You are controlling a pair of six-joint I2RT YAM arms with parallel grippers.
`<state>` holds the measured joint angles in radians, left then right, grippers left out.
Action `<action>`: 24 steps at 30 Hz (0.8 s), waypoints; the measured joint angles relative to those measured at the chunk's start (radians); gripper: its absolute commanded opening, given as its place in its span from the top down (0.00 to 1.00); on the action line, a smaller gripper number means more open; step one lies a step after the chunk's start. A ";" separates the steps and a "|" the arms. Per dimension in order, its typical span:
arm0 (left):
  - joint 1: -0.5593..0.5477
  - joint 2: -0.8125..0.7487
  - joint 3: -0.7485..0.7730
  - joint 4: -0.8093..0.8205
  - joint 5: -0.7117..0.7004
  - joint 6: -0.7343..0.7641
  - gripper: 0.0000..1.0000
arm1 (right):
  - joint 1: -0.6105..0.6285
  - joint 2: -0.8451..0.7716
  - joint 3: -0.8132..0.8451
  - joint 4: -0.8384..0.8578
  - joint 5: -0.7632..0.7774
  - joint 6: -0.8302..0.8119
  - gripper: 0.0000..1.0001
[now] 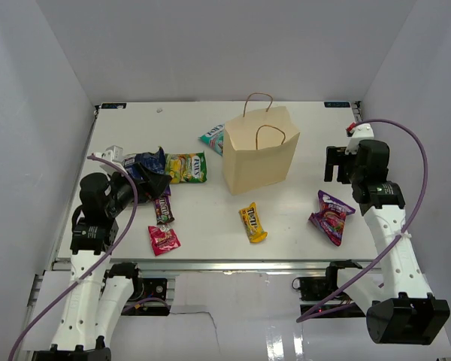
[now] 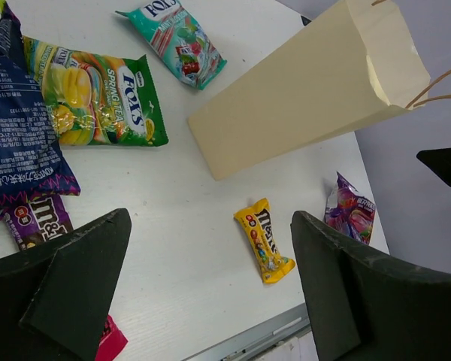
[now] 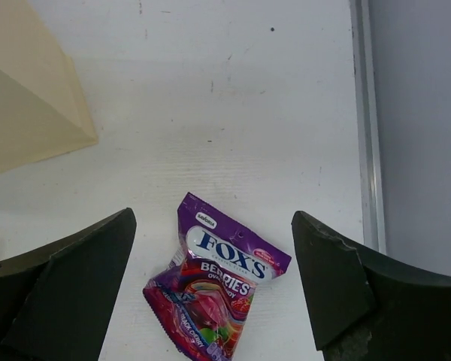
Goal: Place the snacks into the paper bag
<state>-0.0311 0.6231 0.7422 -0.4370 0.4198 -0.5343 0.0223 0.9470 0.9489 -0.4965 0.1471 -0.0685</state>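
The tan paper bag (image 1: 261,150) (image 2: 308,90) stands upright mid-table with its handles up. To its left lie a teal packet (image 1: 212,138), a green-yellow pack (image 1: 186,167), a dark blue bag (image 1: 144,167), a brown bar (image 1: 163,207) and a pink-red packet (image 1: 164,240). A yellow candy bag (image 1: 252,222) (image 2: 264,241) lies in front of the paper bag. My left gripper (image 1: 154,184) (image 2: 210,226) hovers open and holds nothing. On the right, my right gripper (image 1: 338,167) (image 3: 214,222) is open above the purple bag (image 1: 331,216) (image 3: 218,293).
White walls close in the table on three sides. A metal rail (image 1: 210,263) runs along the near edge. The right table edge (image 3: 364,120) lies close to the purple bag.
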 measured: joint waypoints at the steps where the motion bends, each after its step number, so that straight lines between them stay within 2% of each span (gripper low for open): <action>1: 0.000 0.003 -0.001 0.000 0.006 -0.002 0.02 | 0.000 0.004 0.003 -0.002 -0.020 -0.011 0.10; 4: 0.000 0.009 -0.002 0.001 0.022 -0.009 0.02 | -0.002 0.020 0.017 -0.009 -0.130 -0.113 0.10; 9: 0.000 0.006 -0.027 0.004 0.049 -0.016 0.02 | 0.013 0.064 0.097 -0.216 -0.502 -0.564 0.10; 12: 0.000 0.010 -0.040 0.004 0.062 -0.023 0.02 | 0.023 0.119 0.138 -0.311 -0.576 -0.679 0.10; 15: 0.000 0.017 -0.043 0.004 0.070 -0.026 0.02 | -0.021 0.211 0.175 -0.345 -0.604 -0.657 0.09; 19: 0.000 0.016 -0.049 0.003 0.080 -0.037 0.02 | -0.120 0.340 0.182 -0.346 -0.588 -0.496 0.05; 24: 0.000 -0.004 -0.074 0.004 0.090 -0.054 0.02 | -0.193 0.376 0.152 -0.344 -0.574 -0.337 0.07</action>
<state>-0.0311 0.6189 0.6678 -0.4328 0.5095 -0.5880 -0.1703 1.3231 1.1011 -0.8402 -0.4267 -0.4053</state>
